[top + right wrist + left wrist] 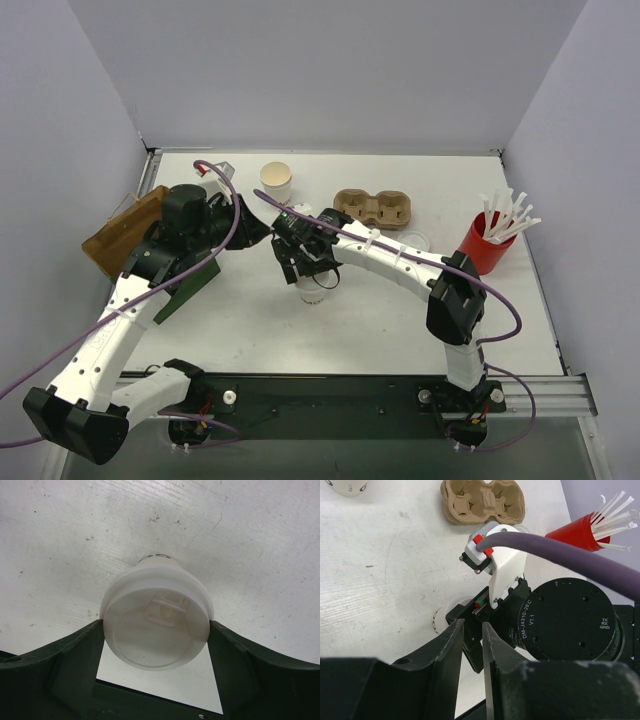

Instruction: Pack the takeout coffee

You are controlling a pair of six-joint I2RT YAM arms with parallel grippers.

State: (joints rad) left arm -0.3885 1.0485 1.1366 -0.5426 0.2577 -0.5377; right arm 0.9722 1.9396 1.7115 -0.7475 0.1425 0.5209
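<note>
Dark green fingers (75, 665) of the right gripper (156, 635) fill the bottom of the wrist view. They are spread wide and meet the lid rim of a small white paper cup with a round white plastic lid (156, 615) on both sides; whether the gripper is closed on the cup, and how hard it presses if so, cannot be told. Directly under the tool the cup stands upright on the scuffed white table (260, 540), its lid seated.

Just to the left of the right gripper, the left gripper (473, 650) points toward it with a narrow gap between its fingers and nothing in that gap. Beyond the right gripper and a little to its left stands a second white paper cup, beige inside and without a lid (276, 180). Beyond and to its right lies a brown two-hole cardboard cup carrier (373, 207), both holes unfilled. Well off to the right, past the arm's elbow, is a red cup of white straws (487, 245). Farthest from the tool, on the far side of the left arm, an open paper bag (125, 238), green outside and brown inside, stands at the table's left edge.

Judged from this, one coffee is lidded, but whether the grip for the carry is taken cannot be told. What is left is lifting the cup and setting it into the carrier or the bag; nothing is packed yet
</note>
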